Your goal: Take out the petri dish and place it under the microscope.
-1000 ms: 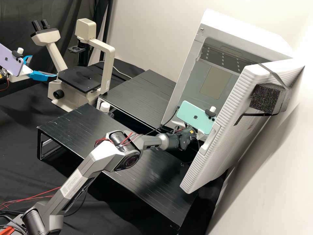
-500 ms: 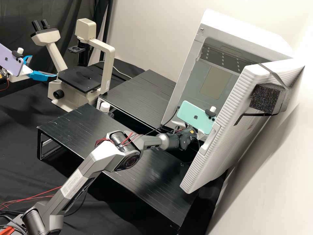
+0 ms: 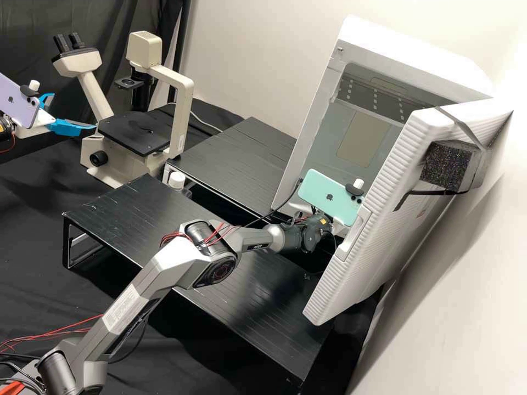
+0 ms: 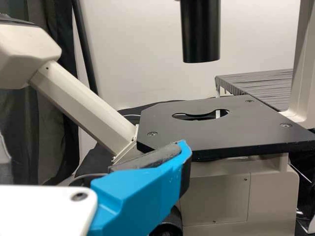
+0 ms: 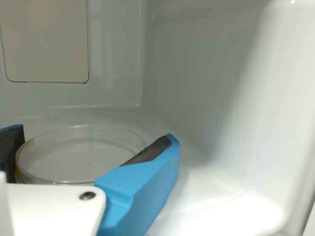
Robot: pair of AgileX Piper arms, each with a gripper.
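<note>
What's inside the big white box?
Low inside, there's a clear round dish between the blue fingers of the right hand. The hand covers the dish's near edge. The door hides some of the inside, too.

The microscope (image 3: pixel 178 104) is cream, with black eyepieces (image 3: pixel 68 41) and a matt black stage (image 3: pixel 134 131). The left hand (image 3: pixel 72 113) has bright blue fingers with dark grey pads; the right hand (image 3: pixel 341 223) has the same blue and grey, beside a white mounting plate (image 5: pixel 51 209). A lilac phone (image 3: pixel 17 102) and a mint-green phone (image 3: pixel 324 196) stand out. The cabinet door (image 3: pixel 379 219) is white, patterned with fine parallel ribs, and the foam block (image 3: pixel 446 166) is black with pale speckles. The worktop (image 3: pixel 129 208) is black, crossed by thin lines. The petri dish (image 5: pixel 81 155) is colourless, its rim perhaps amber on one side.
</note>
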